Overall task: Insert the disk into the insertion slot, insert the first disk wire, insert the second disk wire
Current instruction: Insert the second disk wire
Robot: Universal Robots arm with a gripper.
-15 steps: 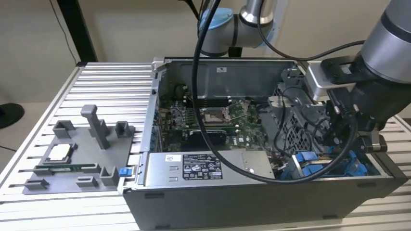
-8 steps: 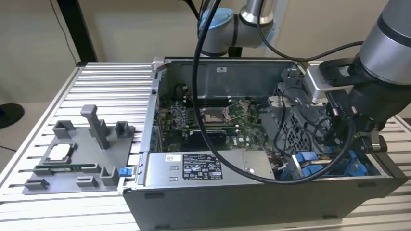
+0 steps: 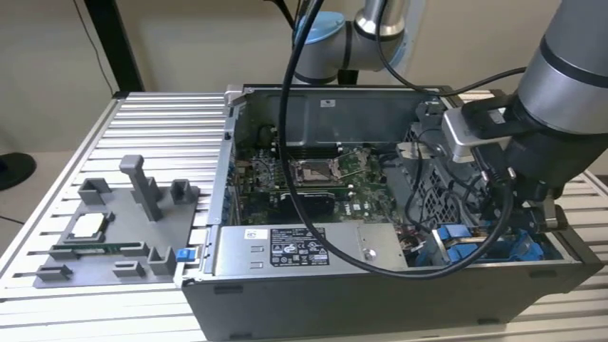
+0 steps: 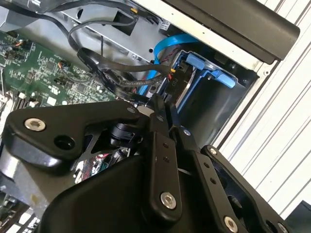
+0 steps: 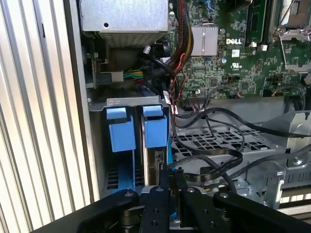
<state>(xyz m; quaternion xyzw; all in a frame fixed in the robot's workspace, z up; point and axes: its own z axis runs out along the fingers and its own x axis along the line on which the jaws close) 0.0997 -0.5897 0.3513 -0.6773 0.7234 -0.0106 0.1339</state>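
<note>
Gripper [image 4: 163, 109] pressed together, poised over the insertion slot [image 5: 131, 160], where the disk [image 5: 154, 162] seems already seated edge-on between blue rails. Best kept square to the bay, clear of the black cables [image 5: 209, 150], pushing gently straight down.

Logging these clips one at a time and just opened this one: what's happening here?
A robot arm is working inside an open computer case on a ribbed metal table. Its end effector is down at the blue-railed drive bay in the case's corner, at the exterior view's right, with its fingers close together. The disk looks to be standing edge-on in the bay beneath the end effector. Black cables lie loose beside the bay; whether any are plugged into the disk can't be seen.
</note>
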